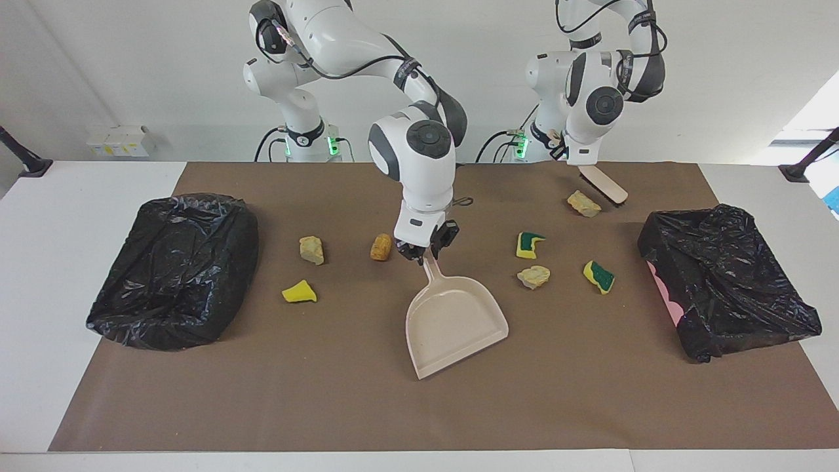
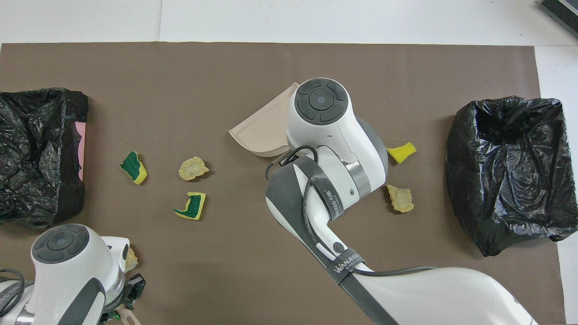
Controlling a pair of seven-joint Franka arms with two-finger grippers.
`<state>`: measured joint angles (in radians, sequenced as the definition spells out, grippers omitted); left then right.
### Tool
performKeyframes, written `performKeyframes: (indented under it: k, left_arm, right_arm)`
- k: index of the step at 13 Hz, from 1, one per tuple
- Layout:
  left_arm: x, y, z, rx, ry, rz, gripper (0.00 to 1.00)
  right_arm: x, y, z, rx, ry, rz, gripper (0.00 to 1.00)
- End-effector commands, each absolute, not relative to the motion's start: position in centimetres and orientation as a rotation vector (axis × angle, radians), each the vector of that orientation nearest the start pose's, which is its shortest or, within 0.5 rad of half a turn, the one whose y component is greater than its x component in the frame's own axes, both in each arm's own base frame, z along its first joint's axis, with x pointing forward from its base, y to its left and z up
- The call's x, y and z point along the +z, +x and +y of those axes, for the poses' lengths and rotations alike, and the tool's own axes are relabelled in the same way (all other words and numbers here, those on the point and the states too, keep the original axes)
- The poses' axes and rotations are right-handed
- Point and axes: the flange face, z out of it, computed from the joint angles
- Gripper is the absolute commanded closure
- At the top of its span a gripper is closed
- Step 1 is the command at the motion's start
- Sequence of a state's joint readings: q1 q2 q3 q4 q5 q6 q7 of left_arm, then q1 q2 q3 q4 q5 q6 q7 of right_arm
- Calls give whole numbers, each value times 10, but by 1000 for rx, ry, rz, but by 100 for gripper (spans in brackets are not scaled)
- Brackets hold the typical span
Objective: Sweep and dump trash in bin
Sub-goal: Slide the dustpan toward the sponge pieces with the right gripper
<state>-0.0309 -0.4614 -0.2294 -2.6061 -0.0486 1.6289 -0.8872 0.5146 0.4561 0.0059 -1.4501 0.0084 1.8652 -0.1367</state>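
Right gripper [image 1: 427, 252]: pinching dustpan [image 1: 452, 322] handle, mouth angled to catch scraps.
Left gripper [image 1: 577, 164]: apparently clamped on brush [image 1: 604, 185] (beside a beige chunk [image 1: 583, 203], ready to sweep).

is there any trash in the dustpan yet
No, the dustpan held by the right gripper shows a bare beige inside in the facing view, and the scraps lie on the brown mat.
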Motion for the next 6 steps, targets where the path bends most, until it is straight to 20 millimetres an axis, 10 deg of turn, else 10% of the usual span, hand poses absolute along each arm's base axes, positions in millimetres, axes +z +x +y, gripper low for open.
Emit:
performKeyframes:
  k: [1,6]
  left_arm:
    - [358,322,-95,577,-2635,-997,100]
    - [358,348,-128,564,-2784,-989,100]
  right_arm:
    - [423,592,317,120,-2797,-1392,100]
    - [398,565,291,176,-2461,-1887,100]
